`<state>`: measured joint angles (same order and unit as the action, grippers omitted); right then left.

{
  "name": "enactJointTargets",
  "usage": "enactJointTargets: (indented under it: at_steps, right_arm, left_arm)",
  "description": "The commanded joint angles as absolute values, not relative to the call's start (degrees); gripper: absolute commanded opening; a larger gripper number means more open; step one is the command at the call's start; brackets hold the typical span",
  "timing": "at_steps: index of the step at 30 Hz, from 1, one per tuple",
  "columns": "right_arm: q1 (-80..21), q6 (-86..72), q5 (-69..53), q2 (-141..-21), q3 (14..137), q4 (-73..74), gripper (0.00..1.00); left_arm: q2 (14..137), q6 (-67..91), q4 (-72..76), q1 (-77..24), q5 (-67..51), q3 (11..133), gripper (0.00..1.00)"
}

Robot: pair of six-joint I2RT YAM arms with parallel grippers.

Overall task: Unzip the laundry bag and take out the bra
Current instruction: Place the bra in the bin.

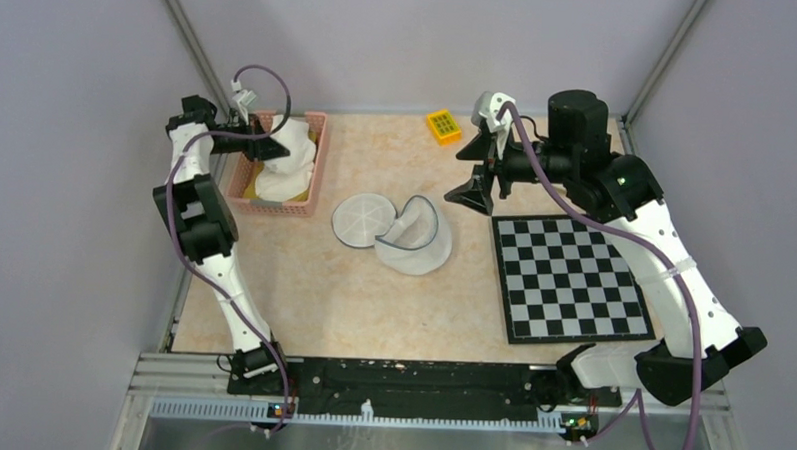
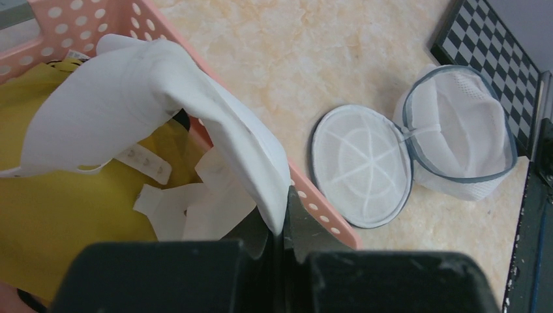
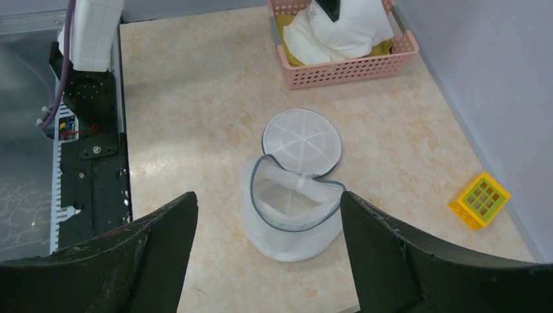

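Observation:
The white mesh laundry bag (image 1: 417, 241) (image 2: 460, 134) (image 3: 292, 212) lies unzipped mid-table, its round lid (image 1: 363, 220) (image 2: 360, 166) (image 3: 302, 139) flipped flat to the left, and its inside looks empty. The white bra (image 1: 289, 153) (image 2: 150, 98) (image 3: 339, 29) hangs over the pink basket (image 1: 315, 182) (image 2: 321, 210) (image 3: 345, 73). My left gripper (image 1: 267, 145) (image 2: 285, 210) is shut on the bra's edge, above the middle of the basket. My right gripper (image 1: 473, 185) (image 3: 267, 195) is open and holds nothing, raised to the right of the bag.
A yellow cloth (image 2: 59, 215) lies in the basket under the bra. A chessboard (image 1: 571, 276) (image 2: 495, 52) lies flat at the right of the table. A small yellow gridded block (image 1: 443, 126) (image 3: 480, 201) sits near the back edge.

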<state>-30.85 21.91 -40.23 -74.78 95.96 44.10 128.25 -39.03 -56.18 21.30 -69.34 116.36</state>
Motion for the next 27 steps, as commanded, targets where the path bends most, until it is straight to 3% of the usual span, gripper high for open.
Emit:
enactJointTargets:
  at_steps: [1, 4, 6, 10, 12, 18, 23, 27]
  right_arm:
    - [-30.6, 22.6, -41.0, -75.1, 95.5, 42.9, 0.79]
    - [-30.6, 22.9, -40.7, -75.1, 95.5, 43.2, 0.79]
    - [-30.6, 22.9, -40.6, -75.2, 95.5, 43.3, 0.79]
    - [-30.6, 22.7, -40.6, -75.3, 95.6, 43.5, 0.79]
    - [-30.6, 22.7, -40.6, -75.3, 95.7, 43.5, 0.79]
    - [-30.6, 22.5, -40.7, -75.1, 95.5, 43.6, 0.79]
    - [-30.6, 22.3, -40.9, -74.7, 95.2, 43.3, 0.79]
    - [-30.6, 22.0, -40.9, -74.5, 94.9, 43.1, 0.79]
  left_arm:
    - [130.6, -39.0, -55.2, 21.0, -68.1, 120.6, 0.00]
    - [132.7, -37.7, -54.1, 20.9, -67.4, 122.4, 0.02]
    - [134.6, -37.3, -53.9, 20.9, -66.6, 124.3, 0.10]
    - [136.9, -36.1, -52.8, 20.9, -64.7, 126.3, 0.46]
    - [136.2, -34.8, -50.9, 20.9, -63.6, 125.5, 0.56]
    - [129.9, -31.5, -43.5, 21.0, -51.9, 120.1, 0.65]
    - [121.3, -29.5, -38.3, 21.0, -42.9, 111.6, 0.96]
    - [115.8, -28.2, -36.0, 20.9, -37.0, 107.4, 0.99]
